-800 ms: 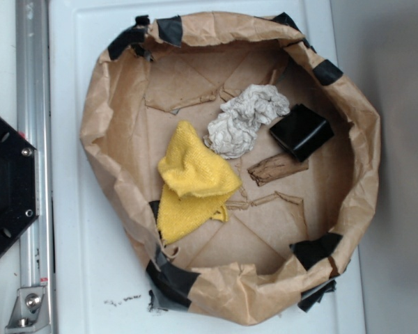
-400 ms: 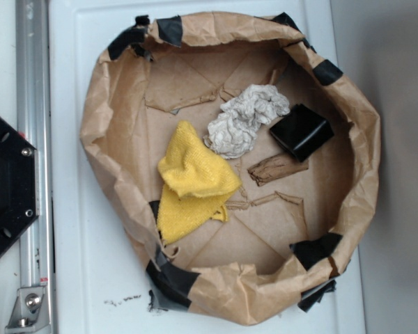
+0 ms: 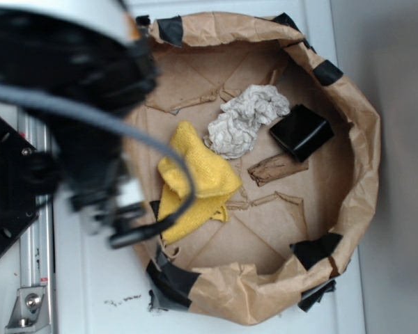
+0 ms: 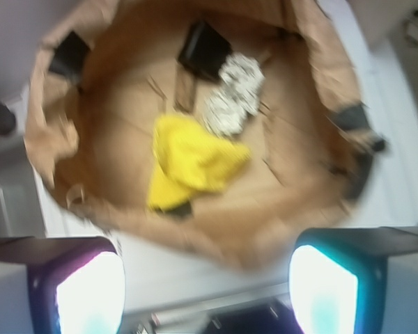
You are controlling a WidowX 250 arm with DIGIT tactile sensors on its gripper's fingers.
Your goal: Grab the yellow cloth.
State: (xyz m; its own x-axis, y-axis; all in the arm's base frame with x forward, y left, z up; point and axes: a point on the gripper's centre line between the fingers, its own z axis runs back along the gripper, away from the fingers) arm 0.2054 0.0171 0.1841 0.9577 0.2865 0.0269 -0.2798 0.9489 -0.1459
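The yellow cloth point(image 3: 203, 174) lies crumpled on the floor of a brown paper bin point(image 3: 362, 146), left of centre. The arm reaches in from the upper left, blurred, and hides the bin's left wall. My gripper point(image 3: 117, 217) hangs over the bin's left edge, left of the cloth and apart from it. In the wrist view the cloth point(image 4: 191, 160) shows well ahead of the gripper point(image 4: 205, 282), whose two pads stand wide apart with nothing between them, over the bin's near rim point(image 4: 216, 240).
A grey-white paper wad point(image 3: 244, 122) touches the cloth's upper right. A glossy black block point(image 3: 301, 131) sits to the right of the wad. Black tape patches the rim. A metal rail point(image 3: 38, 278) and a black base plate point(image 3: 3, 216) lie left of the bin.
The arm, absent from the earlier frames, has swung in from the upper left and now covers the bin's left side. Cloth, wad and block have not moved.
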